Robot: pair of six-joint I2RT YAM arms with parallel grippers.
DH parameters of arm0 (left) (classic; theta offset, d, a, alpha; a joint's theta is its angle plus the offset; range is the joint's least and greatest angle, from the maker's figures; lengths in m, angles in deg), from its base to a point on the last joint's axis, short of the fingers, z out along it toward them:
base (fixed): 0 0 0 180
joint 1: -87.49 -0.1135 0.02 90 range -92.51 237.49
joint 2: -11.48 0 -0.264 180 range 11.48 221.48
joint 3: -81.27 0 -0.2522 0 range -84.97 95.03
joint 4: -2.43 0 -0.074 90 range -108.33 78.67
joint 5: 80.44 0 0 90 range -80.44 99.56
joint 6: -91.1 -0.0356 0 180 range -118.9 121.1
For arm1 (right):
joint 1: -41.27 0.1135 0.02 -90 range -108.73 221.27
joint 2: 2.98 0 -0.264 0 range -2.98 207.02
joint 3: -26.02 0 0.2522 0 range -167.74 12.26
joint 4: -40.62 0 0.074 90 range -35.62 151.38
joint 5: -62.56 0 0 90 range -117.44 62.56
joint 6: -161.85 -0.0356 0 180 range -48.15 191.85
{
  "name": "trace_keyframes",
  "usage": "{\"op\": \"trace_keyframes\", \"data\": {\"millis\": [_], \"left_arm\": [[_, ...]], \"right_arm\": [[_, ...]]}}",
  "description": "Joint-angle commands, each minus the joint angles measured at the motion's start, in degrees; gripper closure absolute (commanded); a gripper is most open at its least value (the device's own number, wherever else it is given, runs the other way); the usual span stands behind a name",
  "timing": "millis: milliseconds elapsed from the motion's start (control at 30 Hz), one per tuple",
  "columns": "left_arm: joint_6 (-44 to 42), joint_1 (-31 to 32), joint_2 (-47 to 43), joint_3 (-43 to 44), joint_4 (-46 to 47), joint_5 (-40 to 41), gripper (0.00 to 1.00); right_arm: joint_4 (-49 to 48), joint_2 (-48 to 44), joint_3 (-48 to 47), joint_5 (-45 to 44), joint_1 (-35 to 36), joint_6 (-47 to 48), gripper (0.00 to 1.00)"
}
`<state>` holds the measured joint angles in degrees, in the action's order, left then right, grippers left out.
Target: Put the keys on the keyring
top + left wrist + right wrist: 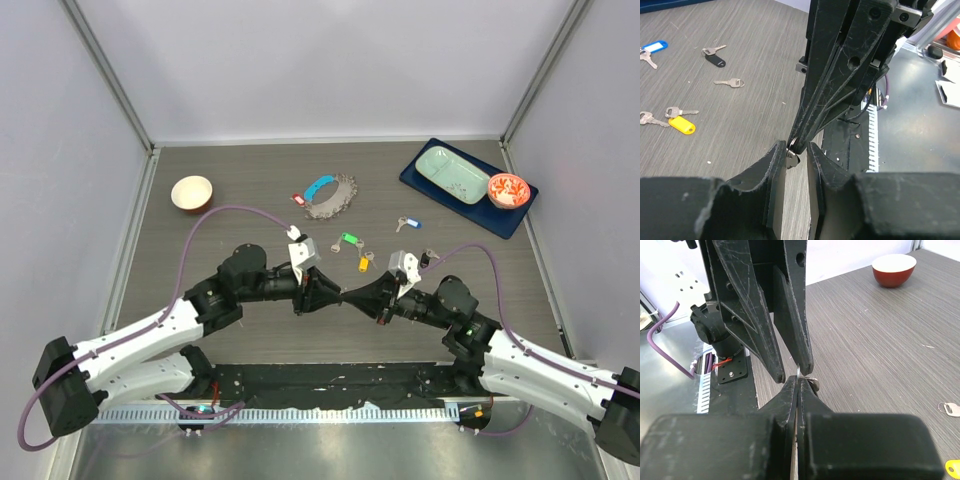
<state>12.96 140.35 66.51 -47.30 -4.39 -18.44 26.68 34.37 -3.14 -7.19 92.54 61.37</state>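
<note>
The keyring [332, 197], a grey chain loop with a blue strap and red tag, lies at the table's back centre. My two grippers meet tip to tip in front of it. My right gripper [353, 296] [799, 381] is shut on a small silver key [811, 383] by its wire ring. My left gripper [332, 292] [796, 146] is open, its fingers on either side of the right gripper's tip, with the key [792, 156] against one finger. The green [348, 239], orange-yellow [364, 264] [681, 125], blue [411, 224] [654, 46], black [716, 60] and plain silver [730, 82] keys lie loose.
A red bowl, white inside [192, 192] [894, 270], stands at the back left. A dark blue tray [418, 182] at the back right holds a mint dish [452, 172] and an orange bowl [508, 190]. The loose keys lie between the grippers and the keyring.
</note>
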Motion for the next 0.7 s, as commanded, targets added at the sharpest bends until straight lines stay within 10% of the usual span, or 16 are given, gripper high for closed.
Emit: {"op": "trace_keyframes", "data": {"millis": [0, 233, 667], "left_arm": [[0.45, -0.13, 0.78, -0.05, 2.64, -2.66, 0.74], [-0.95, -0.21, 0.96, 0.47, 1.5, -3.28, 1.0], [-8.86, -0.21, -1.76, 1.62, -5.01, -1.7, 1.0]], "right_arm": [[-4.11, -0.96, -0.25, -1.09, 0.24, -0.15, 0.99], [-3.68, -1.04, -0.25, -0.65, 0.24, -0.07, 0.99], [5.9, -4.21, -1.21, -0.48, 0.24, 1.78, 0.98]]}}
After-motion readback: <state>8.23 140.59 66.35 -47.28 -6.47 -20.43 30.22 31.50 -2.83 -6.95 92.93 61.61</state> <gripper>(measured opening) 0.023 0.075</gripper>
